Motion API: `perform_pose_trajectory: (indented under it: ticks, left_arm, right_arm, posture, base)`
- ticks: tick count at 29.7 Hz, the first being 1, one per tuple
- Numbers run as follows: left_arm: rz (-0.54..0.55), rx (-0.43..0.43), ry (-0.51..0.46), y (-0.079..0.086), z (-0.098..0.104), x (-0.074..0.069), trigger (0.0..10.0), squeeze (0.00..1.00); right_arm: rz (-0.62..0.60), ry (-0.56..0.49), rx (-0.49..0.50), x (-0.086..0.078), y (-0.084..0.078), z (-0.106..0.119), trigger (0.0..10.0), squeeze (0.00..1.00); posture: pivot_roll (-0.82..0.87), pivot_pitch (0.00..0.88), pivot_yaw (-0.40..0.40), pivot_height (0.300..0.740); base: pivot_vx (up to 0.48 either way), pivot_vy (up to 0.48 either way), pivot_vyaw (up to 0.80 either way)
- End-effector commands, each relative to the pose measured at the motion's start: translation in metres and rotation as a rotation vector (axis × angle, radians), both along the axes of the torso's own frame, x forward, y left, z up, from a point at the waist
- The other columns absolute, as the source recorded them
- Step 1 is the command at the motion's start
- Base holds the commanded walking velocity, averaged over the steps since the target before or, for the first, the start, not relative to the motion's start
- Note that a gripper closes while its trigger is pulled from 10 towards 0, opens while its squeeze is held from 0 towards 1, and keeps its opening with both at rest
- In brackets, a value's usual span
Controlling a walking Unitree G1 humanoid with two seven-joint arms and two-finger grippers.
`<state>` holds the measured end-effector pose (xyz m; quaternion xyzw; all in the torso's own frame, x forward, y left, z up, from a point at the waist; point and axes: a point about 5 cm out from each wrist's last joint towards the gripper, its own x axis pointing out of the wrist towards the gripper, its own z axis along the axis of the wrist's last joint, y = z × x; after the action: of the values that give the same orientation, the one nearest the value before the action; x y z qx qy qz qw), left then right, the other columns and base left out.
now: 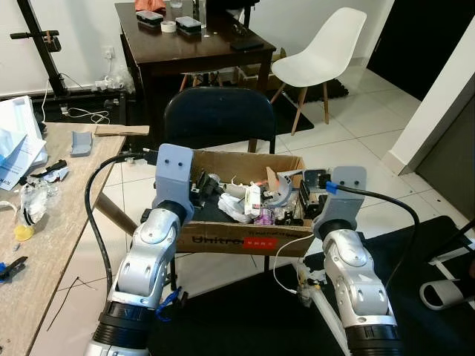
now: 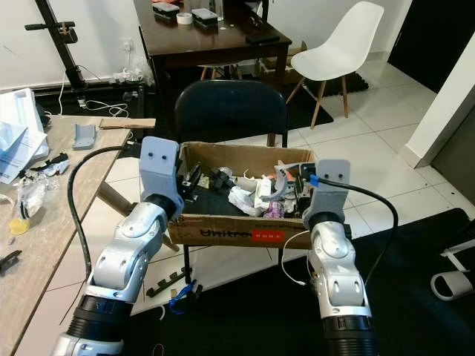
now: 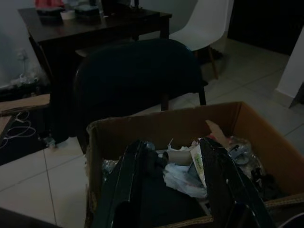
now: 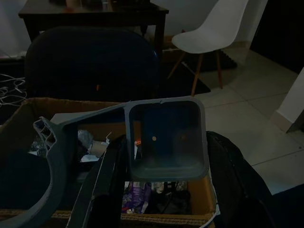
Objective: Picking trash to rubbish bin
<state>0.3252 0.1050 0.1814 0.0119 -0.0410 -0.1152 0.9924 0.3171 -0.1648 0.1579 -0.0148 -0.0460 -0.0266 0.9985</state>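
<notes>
The cardboard box (image 1: pixel 245 241) serving as the rubbish bin sits on the seat of a dark chair (image 1: pixel 219 119) straight ahead, already holding crumpled paper, a cardboard tube and small packets. The right gripper (image 4: pixel 161 190) hangs over the box's right end with its two black fingers clamped on a grey plastic tray piece (image 4: pixel 166 137), a square cup with a curved ring arm running off to one side; in the head views the same piece (image 2: pixel 286 182) shows just above the heap inside the box. The left gripper (image 3: pixel 173 190) hovers over the box's left end, fingers spread wide with nothing between them. The step in hand looks like the release of the grey piece into the box. To do it well, the right wrist should bring the whole part inside the box walls before letting go, since the ring arm reaches well out from the grip and could catch on the rim or tip the piece back over the near edge. The wrist picture is dim, so how much of the ring already clears the far wall is hard to judge. A low, slow opening of the fingers would let it settle on the pile rather than bounce. The left arm should stay clear of the fall, and the box, which sits near the seat's front edge, should not be pushed.
</notes>
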Motion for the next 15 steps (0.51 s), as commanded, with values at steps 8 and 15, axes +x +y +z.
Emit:
perform_pose_trajectory:
  ticks: [8, 15]
  left_arm:
    - [-0.013, -0.013, -0.036, -0.0035, 0.0071, -0.0014, 10.0, 0.00]
    - [-0.014, -0.023, -0.035, -0.0046, 0.0064, -0.0015, 10.0, 0.00]
  right_arm:
    - [0.001, 0.028, 0.008, -0.0007, -0.0003, -0.0064, 10.0, 0.00]
    - [0.005, 0.031, 0.005, -0.0002, -0.0013, -0.0067, 10.0, 0.00]
  posture:
    - [0.06, 0.080, 0.010, 0.740]
    - [0.05, 0.079, -0.001, 0.740]
  base:
    - [0.412, 0.000, 0.00]
    - [0.413, 0.000, 0.00]
